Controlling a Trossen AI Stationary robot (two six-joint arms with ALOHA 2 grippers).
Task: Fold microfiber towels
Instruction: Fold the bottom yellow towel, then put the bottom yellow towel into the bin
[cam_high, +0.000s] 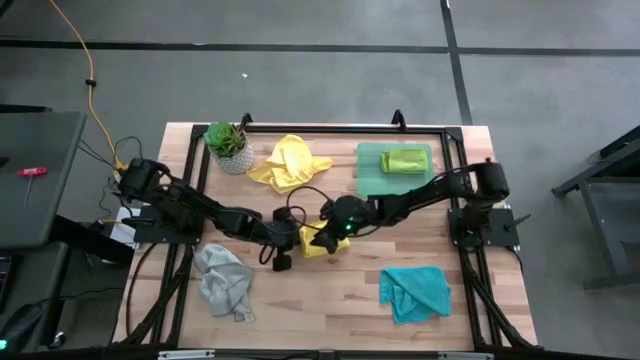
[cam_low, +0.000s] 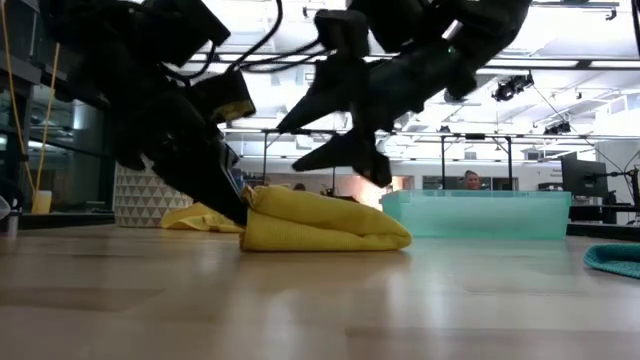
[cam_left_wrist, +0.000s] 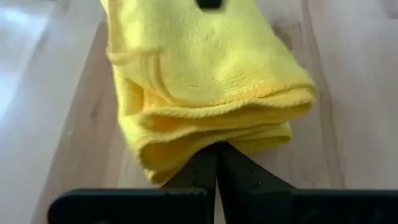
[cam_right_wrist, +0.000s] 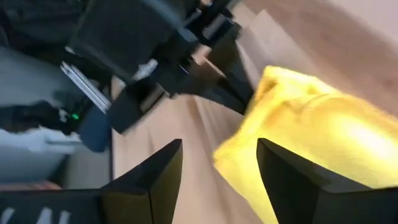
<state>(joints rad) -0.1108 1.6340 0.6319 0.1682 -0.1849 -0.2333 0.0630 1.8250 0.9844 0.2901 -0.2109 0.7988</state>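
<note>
**Folded yellow towel pinched by the left gripper, right gripper spread above it**

At the middle of the table (cam_high: 330, 300), the folded yellow towel (cam_low: 325, 225) lay flat on the wood as a thick, layered bundle. The left gripper (cam_left_wrist: 216, 152) stood at one end of it with its two fingers pressed together, their tips meeting at the towel's folded edge; in the left wrist view the layers bulged just ahead of the closed tips, and an edge of cloth appeared pinched there. The right gripper (cam_right_wrist: 219, 163) hung just above the same towel, on the side facing the left one, with its fingers spread apart and nothing between them; in the low view its tips were clear of the cloth.

Beyond the two grippers, toward the far edge, a second yellow towel (cam_high: 288, 162) lay crumpled beside a potted plant (cam_high: 228, 145). Farther along the right arm's side, a lime green towel (cam_high: 405, 160) sat folded inside a translucent green tray (cam_high: 370, 180). Near the front edge, a grey towel (cam_high: 225, 282) lay rumpled on the left arm's side, well apart from the grippers, and a teal-blue towel (cam_high: 414, 291) lay loosely bunched on the right arm's side.
</note>
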